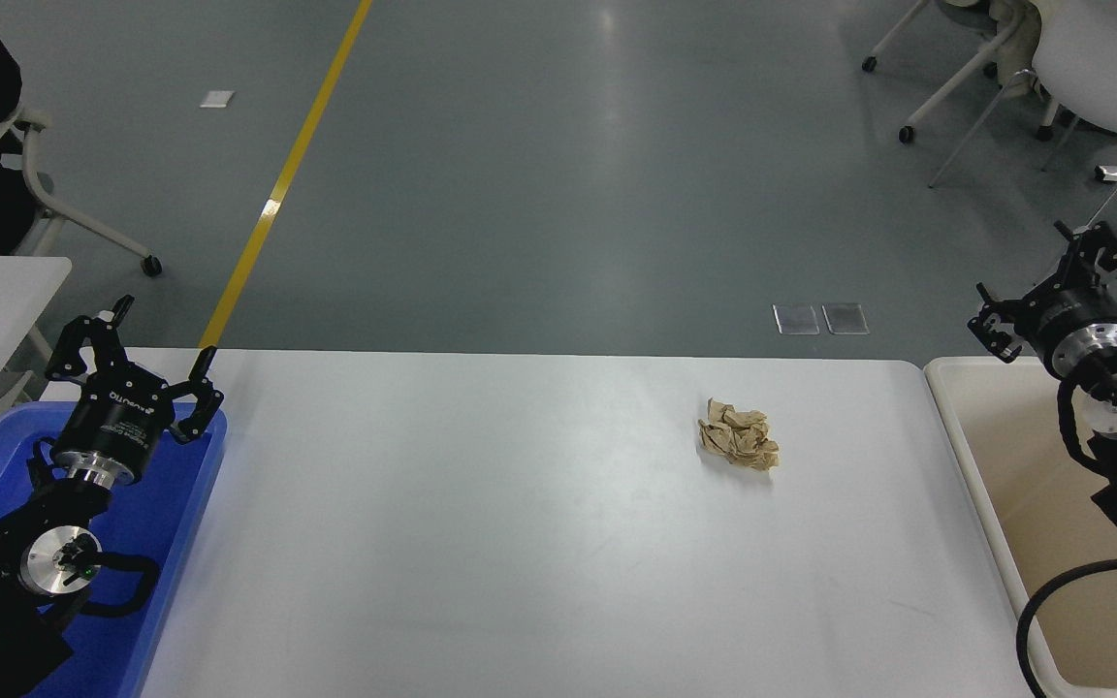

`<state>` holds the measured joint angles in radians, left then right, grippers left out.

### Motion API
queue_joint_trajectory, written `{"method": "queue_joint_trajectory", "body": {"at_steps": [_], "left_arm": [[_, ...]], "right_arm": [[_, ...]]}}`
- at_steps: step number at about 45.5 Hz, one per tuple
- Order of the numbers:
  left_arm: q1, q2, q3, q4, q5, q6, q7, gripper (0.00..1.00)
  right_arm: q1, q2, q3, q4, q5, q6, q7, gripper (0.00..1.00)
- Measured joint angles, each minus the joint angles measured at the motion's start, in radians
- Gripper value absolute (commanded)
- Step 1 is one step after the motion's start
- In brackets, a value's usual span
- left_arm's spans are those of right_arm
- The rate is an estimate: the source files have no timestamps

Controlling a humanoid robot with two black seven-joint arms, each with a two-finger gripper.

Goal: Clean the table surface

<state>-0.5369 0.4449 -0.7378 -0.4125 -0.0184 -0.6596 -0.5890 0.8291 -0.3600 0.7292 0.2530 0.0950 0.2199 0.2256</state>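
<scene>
Only readable thing we can spot is the white brand lettering on the black body of the left gripper (137, 359), which sits upside down from this angle and looks like "ROBOTIQ". There's a smaller block of white print just under it on the same housing, but it's way too tiny for us to make out. We can't see any print on the right gripper (1053, 276) from here, and nothing else carries writing we can read.
</scene>
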Motion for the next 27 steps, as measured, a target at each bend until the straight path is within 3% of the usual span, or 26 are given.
{"method": "queue_joint_trajectory", "body": {"at_steps": [10, 27], "left_arm": [[0.000, 0.000, 0.000, 0.000, 0.000, 0.000, 0.000, 1.00], [0.000, 0.000, 0.000, 0.000, 0.000, 0.000, 0.000, 1.00]], "right_arm": [[-0.062, 0.013, -0.046, 0.013, -0.001, 0.015, 0.074, 0.99], [-0.090, 0.023, -0.072, 0.012, -0.007, 0.020, 0.109, 0.99]]}}
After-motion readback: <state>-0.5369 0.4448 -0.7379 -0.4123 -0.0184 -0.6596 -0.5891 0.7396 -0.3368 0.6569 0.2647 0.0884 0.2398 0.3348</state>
